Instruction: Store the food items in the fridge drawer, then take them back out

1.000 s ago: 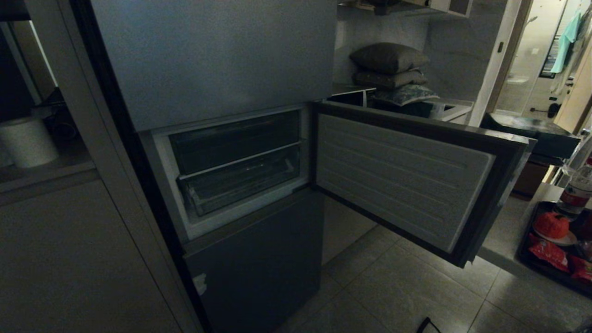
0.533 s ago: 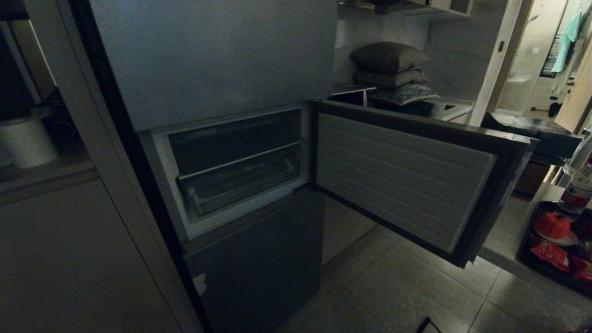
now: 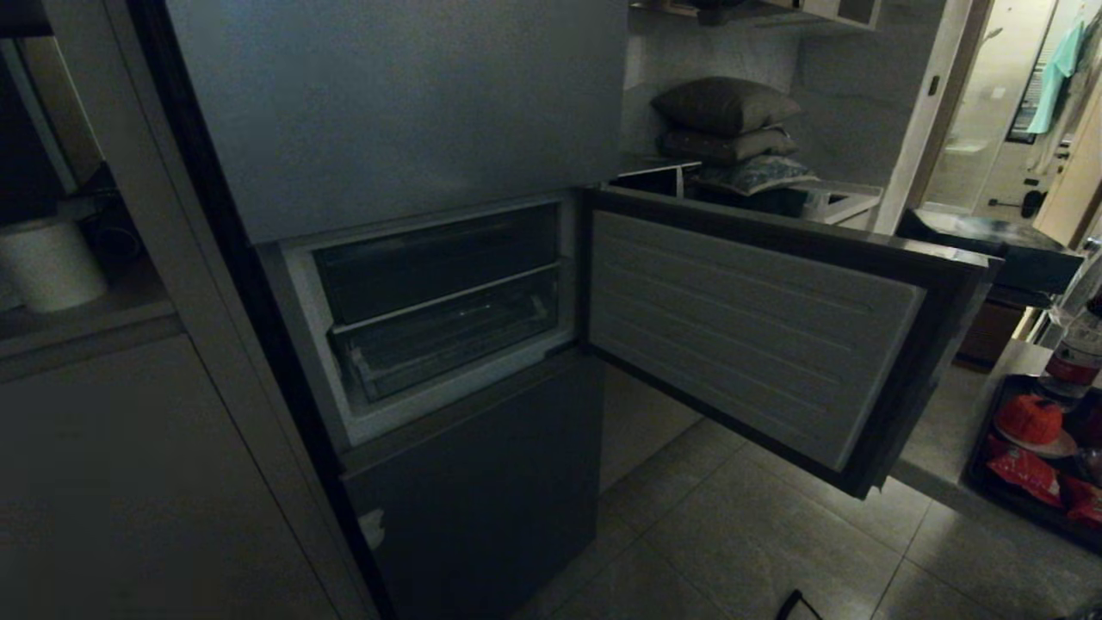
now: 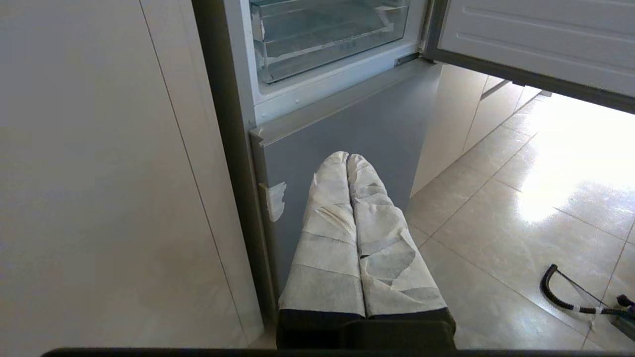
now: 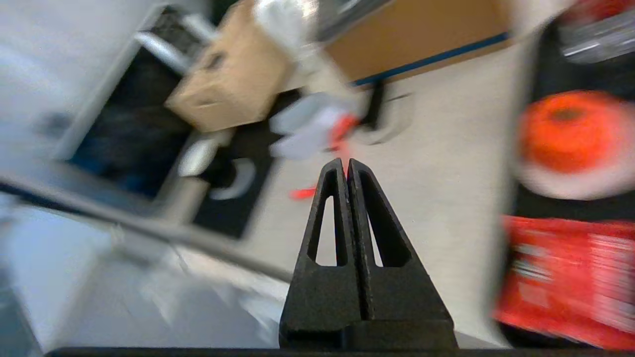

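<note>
The fridge drawer [image 3: 448,344] is a clear bin in the open middle section, under a flat shelf; the left wrist view also shows this fridge drawer [image 4: 322,44]. The food items lie on a black tray [image 3: 977,456] at the far right: a round red-orange lump [image 3: 1027,418] on a white plate and a red packet [image 3: 1024,474]. My right gripper [image 5: 346,163] is shut and empty, over the pale counter beside the round lump [image 5: 565,131] and the red packet [image 5: 570,277]. My left gripper [image 4: 347,157], wrapped in white tape, is shut in front of the lower fridge door.
The middle fridge door [image 3: 758,327] stands swung open to the right, between fridge and tray. A water bottle [image 3: 1076,353] stands on the back of the tray. Cushions [image 3: 723,108] are stacked at the back. A black cable [image 4: 560,292] lies on the tiled floor.
</note>
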